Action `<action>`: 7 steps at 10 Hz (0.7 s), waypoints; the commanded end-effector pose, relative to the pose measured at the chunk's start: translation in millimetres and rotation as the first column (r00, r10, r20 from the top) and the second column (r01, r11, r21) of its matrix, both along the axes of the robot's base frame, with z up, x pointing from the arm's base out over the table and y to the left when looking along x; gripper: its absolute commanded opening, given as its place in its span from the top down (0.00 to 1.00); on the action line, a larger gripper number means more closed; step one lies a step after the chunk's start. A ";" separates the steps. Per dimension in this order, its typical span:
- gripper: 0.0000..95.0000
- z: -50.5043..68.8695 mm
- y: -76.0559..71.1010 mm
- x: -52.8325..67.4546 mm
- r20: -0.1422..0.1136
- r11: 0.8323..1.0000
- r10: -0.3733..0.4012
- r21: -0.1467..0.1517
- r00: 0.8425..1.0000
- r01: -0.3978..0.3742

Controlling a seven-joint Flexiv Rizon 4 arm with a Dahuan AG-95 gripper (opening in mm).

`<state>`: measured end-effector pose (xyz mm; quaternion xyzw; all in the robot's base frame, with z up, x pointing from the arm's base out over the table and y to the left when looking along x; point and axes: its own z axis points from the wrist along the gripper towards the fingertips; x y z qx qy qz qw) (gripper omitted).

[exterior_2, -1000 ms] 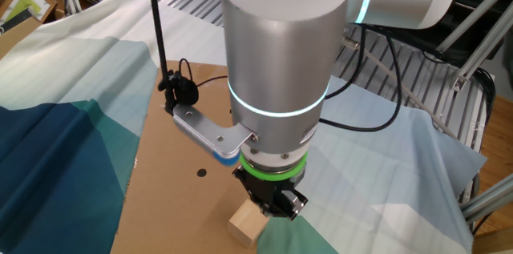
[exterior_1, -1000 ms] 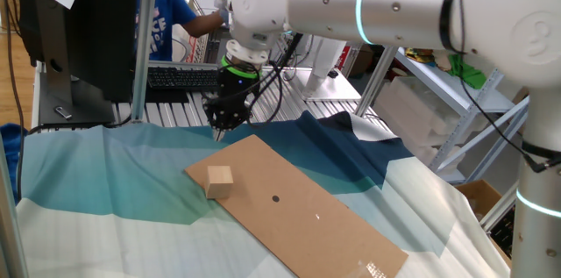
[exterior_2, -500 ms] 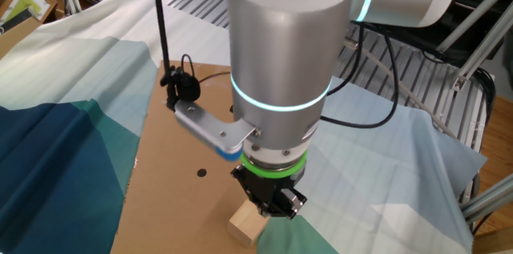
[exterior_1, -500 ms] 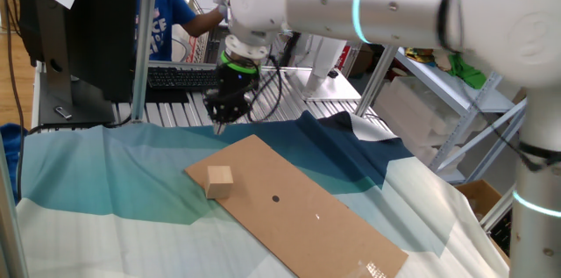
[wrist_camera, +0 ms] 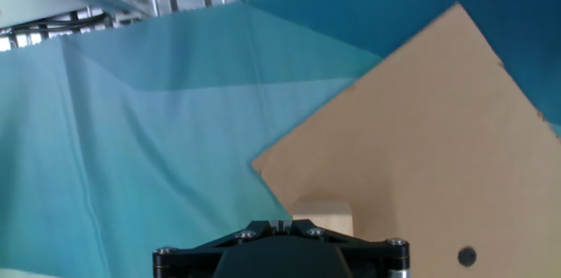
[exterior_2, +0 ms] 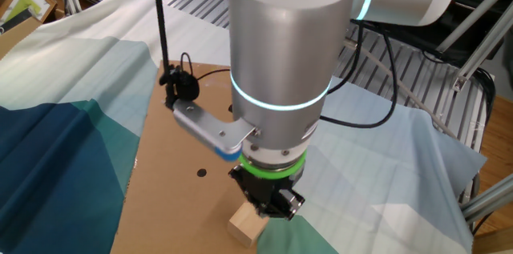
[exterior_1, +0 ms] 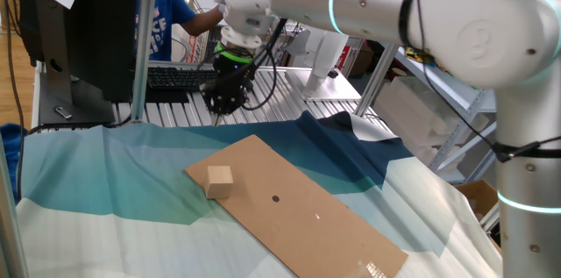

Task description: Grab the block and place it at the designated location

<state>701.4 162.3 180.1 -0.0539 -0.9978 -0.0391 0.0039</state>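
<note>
Nearest, on the cardboard sheet [exterior_1: 298,208], the dark dot [exterior_1: 275,198] that marks the designated location sits bare. Just beyond it the block [exterior_1: 219,179] rests at the sheet's corner edge, flat on one face, untouched. A plain wooden cube like this should be light, rigid and easy to pinch; two opposite flat sides look like the place to take it, squarely, so it doesn't twist out. Farther back, the tool [exterior_1: 218,113] hangs pointing down over the blue cloth [exterior_1: 105,164] on the surface, well apart from the block, fingers pressed together, holding nothing.
</note>
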 end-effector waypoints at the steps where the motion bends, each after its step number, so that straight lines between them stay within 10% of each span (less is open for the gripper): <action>1: 1.00 -4.4 -2.1 0.1 -0.006 1.000 0.014 0.006 1.000 -0.014; 4: 0.60 -8.3 0.2 -6.0 0.000 1.000 0.007 0.006 1.000 -0.007; 6: 0.60 -11.8 1.6 -9.4 0.001 1.000 0.009 0.000 1.000 -0.009; 7: 0.40 -14.9 2.6 -12.6 0.008 1.000 0.004 -0.003 1.000 -0.004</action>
